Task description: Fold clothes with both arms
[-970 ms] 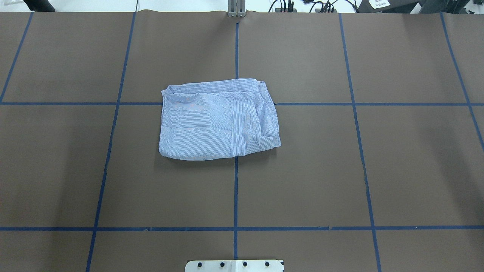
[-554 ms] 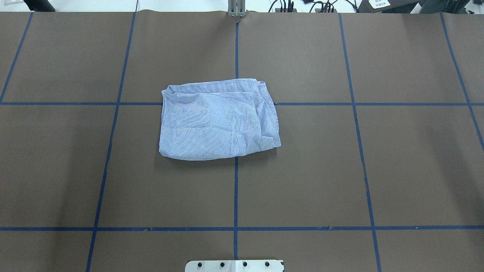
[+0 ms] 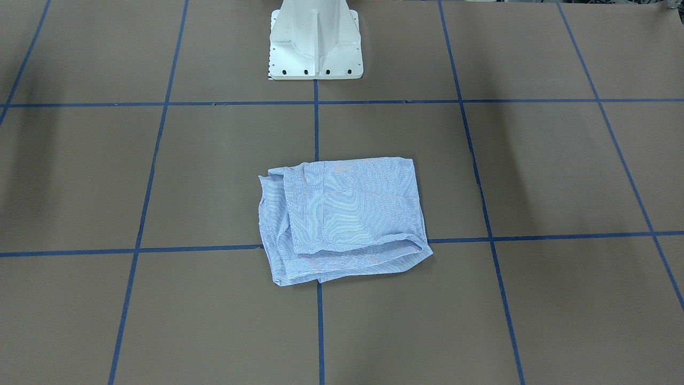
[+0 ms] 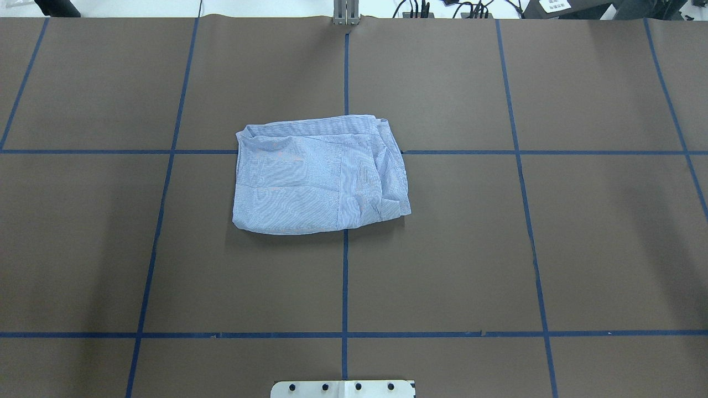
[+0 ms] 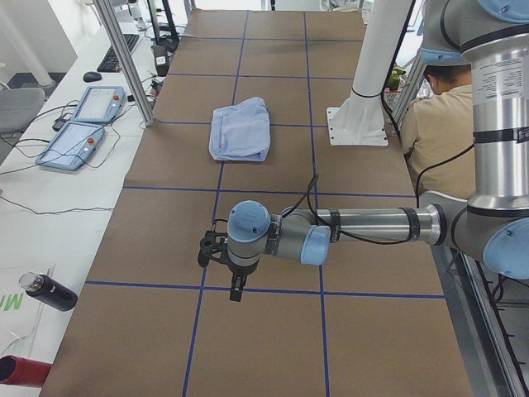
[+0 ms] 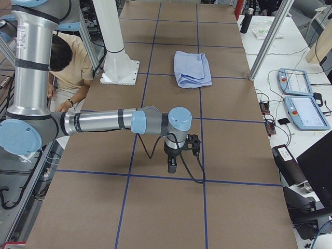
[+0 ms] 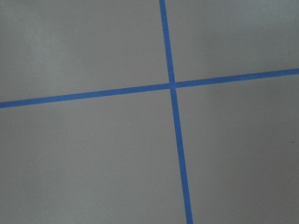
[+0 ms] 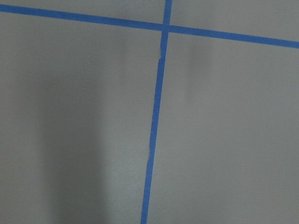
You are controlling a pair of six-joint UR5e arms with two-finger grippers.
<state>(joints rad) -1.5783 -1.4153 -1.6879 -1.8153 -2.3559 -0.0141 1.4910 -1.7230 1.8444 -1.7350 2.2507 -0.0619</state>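
Shirt (image 4: 318, 174) folded compact at counter (image 4: 553, 249) centre; I judge folding done. Left end effector (image 5: 235, 291) and right end effector (image 6: 171, 167) well clear; spread or pressed together, cannot tell.

Left arm (image 5: 372, 225) and right arm (image 6: 98, 122): silver-grey tubes, light-blue joint caps, black cables; white pedestal (image 3: 314, 40) with dark bolts.

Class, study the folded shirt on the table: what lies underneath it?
The shirt lies on the brown table cover. Two blue tape lines run under it; their crossing is hidden, as are the shirt's lower layers.
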